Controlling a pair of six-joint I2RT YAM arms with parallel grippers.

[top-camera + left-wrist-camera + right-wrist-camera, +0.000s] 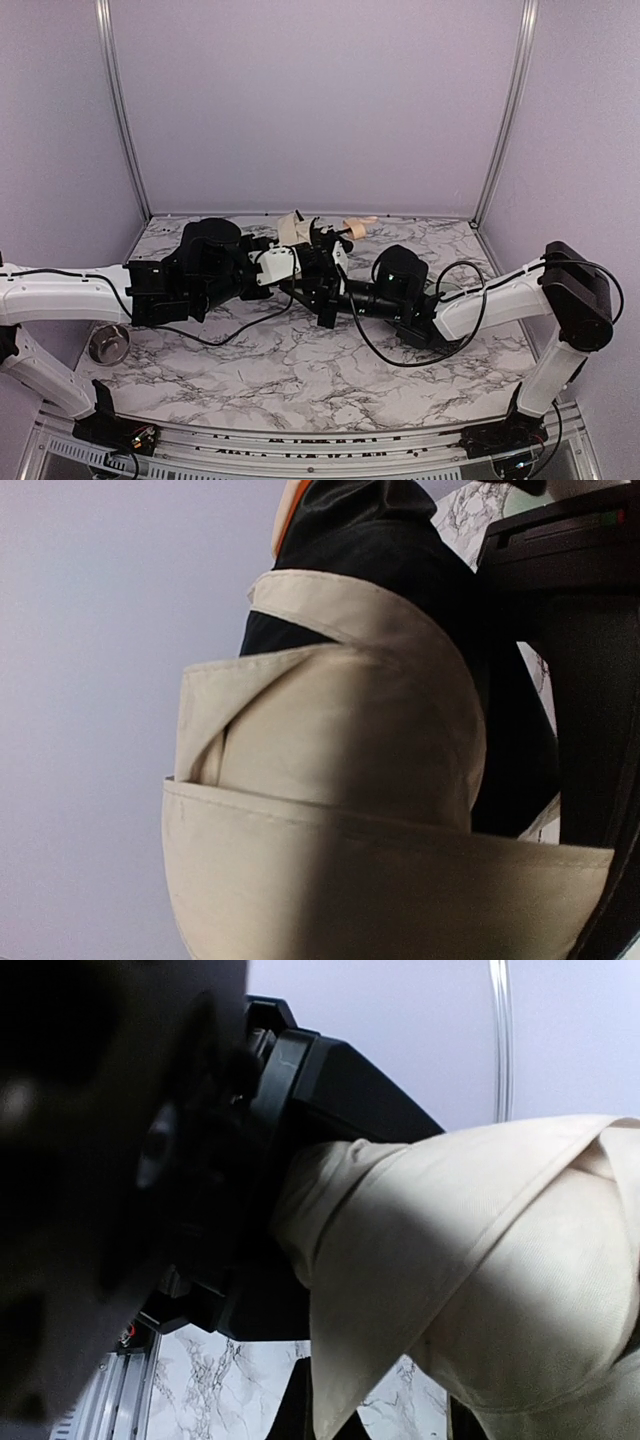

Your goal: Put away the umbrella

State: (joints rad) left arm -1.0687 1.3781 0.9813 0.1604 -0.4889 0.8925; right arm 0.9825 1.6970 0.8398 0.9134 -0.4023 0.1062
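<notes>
umbrella location: the umbrella [290, 233] was above mid-rear of the tabletop [300, 375], bunched between the two arms; it was held up off the surface.
umbrella state: folded but loose, with cream flaps overlapping and black lining showing; the pale handle [358, 227] stuck out toward the right.
left end effector: the left end effector [264, 266] looked clamped on the cream canopy bundle; fabric filled its wrist view and hid the fingers themselves.
right end effector: the right end effector [322, 274] was closed, pressed up against the canopy; whether it pinched any cloth could not be told.
handling: judged light; soft, floppy cloth over thin, stiff ribs and shaft. The fabric was probably slick and would slide or unfurl under a loose pinch.
where to hold: best judged at the handle or shaft for a firm hold, or around the whole bundled canopy, not a single flap.
risk: flaps springing open; ribs bending if squeezed hard.
</notes>
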